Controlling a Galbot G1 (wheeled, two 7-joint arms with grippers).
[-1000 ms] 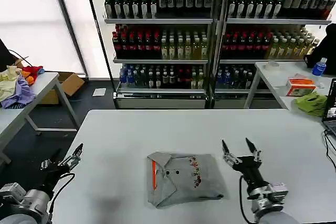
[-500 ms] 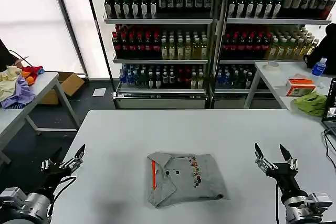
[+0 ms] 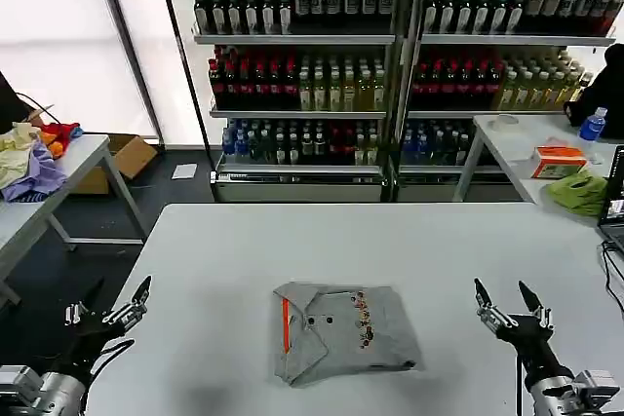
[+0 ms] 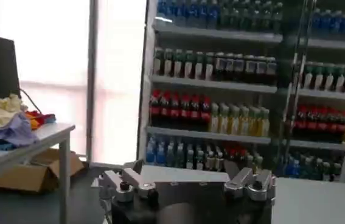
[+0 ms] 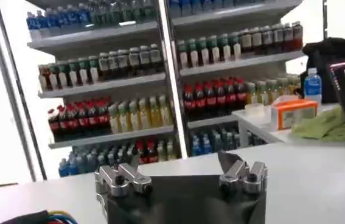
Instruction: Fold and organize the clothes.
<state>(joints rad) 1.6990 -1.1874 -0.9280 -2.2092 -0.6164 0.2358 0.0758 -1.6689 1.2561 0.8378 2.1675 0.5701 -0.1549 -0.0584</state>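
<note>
A light grey shirt (image 3: 343, 332) lies folded into a rough square near the front middle of the white table (image 3: 234, 250). Its buttoned collar with an orange strip faces left, and a small colourful print runs down its middle. My left gripper (image 3: 114, 302) hovers open off the table's front left corner, well apart from the shirt. At the front right my right gripper (image 3: 505, 300) stands open above the table, nothing between its fingers. In the wrist views the left gripper (image 4: 184, 167) and right gripper (image 5: 180, 159) point level toward the drink shelves.
Shelves of bottled drinks (image 3: 390, 65) stand behind the table. A side table (image 3: 68, 168) at the left holds a yellow, purple and red heap of garments (image 3: 29, 158). The right table carries a lime-green bundle (image 3: 577, 191), an orange-topped box (image 3: 559, 160) and a bottle (image 3: 592, 124).
My right gripper drew back from beside the shirt to the front right of the table. The left gripper moved slightly to the left. The shirt has not moved.
</note>
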